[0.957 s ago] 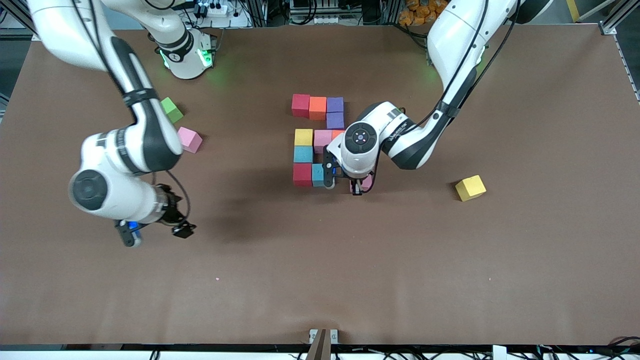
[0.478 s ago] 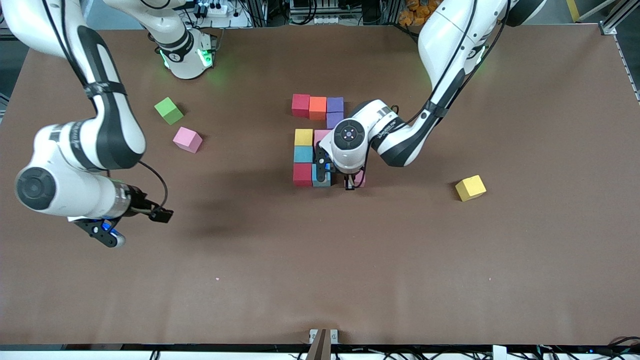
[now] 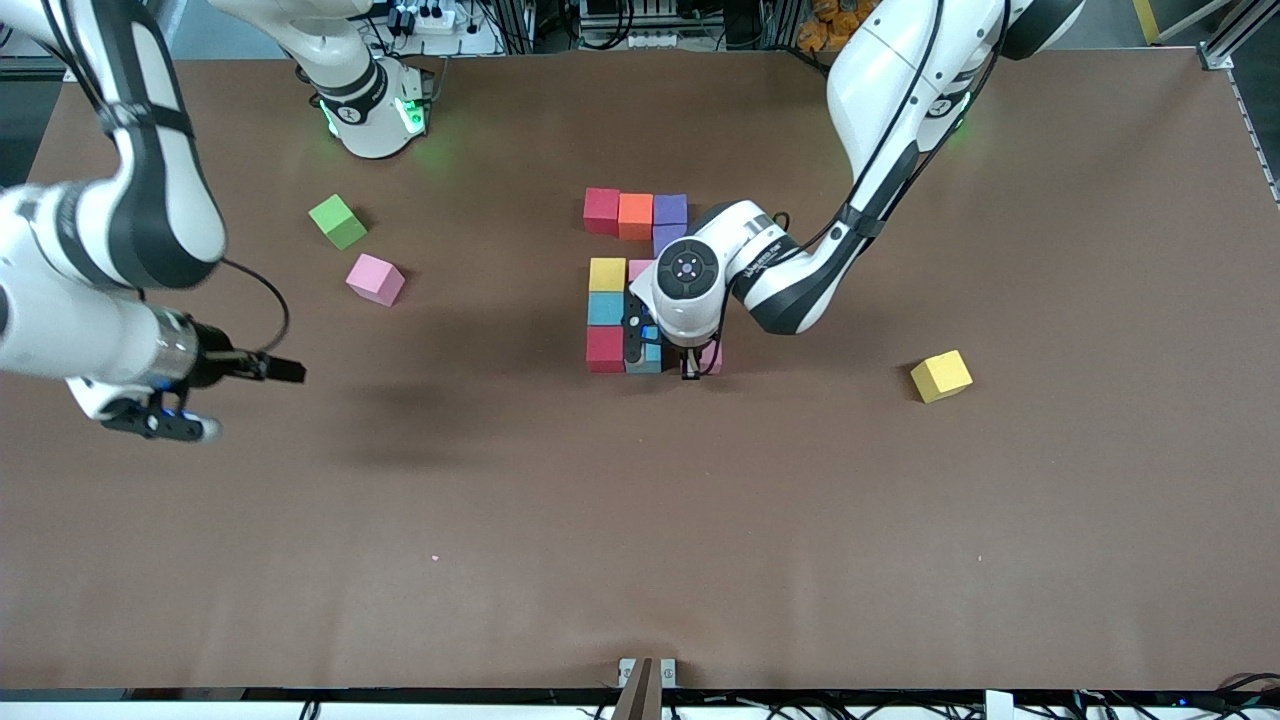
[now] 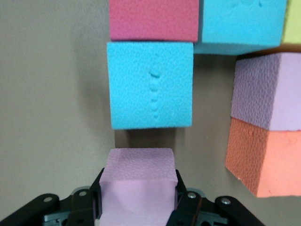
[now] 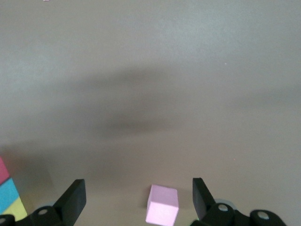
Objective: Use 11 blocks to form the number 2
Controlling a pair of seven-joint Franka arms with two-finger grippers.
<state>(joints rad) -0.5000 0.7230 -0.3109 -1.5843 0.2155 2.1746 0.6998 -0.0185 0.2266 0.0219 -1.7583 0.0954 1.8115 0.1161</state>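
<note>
Left wrist view: left gripper (image 4: 138,207) clamps pink cube (image 4: 137,188), aligned beside light blue cube (image 4: 150,84) to finish digit's base. Right gripper (image 5: 138,200) moves away, fingers spread, empty.

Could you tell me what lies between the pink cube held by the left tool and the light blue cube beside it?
Only a bare strip of table separates the held pink cube from the light blue cube, as the left wrist view shows.

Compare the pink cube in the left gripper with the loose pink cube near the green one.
The held pink cube is clamped in the shut left gripper beside a light blue cube of the figure; the loose pink cube lies free beside the green cube, toward the right arm's end. The held one sits square to the figure, the loose one skewed. Both look alike in colour and size.
</note>
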